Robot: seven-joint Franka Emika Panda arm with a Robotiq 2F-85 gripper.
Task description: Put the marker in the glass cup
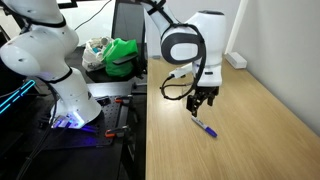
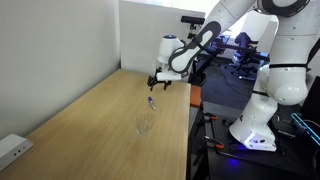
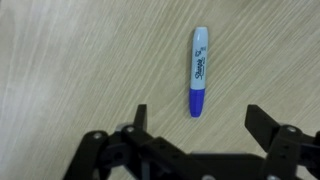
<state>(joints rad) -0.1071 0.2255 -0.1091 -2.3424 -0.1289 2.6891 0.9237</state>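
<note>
The marker (image 3: 199, 72) lies flat on the wooden table, blue-purple with a paler end; it also shows in both exterior views (image 1: 205, 127) (image 2: 151, 101). My gripper (image 3: 200, 118) is open and empty, hovering well above the marker, whose dark end lies between the two fingers in the wrist view. The gripper shows in both exterior views (image 1: 204, 101) (image 2: 160, 83). The glass cup (image 2: 144, 125) stands upright on the table, a short way from the marker on the side away from the gripper. It is not visible in the wrist view.
The wooden table (image 1: 250, 130) has an edge beside the base of my white robot arm (image 1: 60, 70) and a dark chair with green material (image 1: 122, 55) on it. A white power strip (image 2: 12, 148) lies at a table corner. A wall (image 2: 60, 40) runs along one side.
</note>
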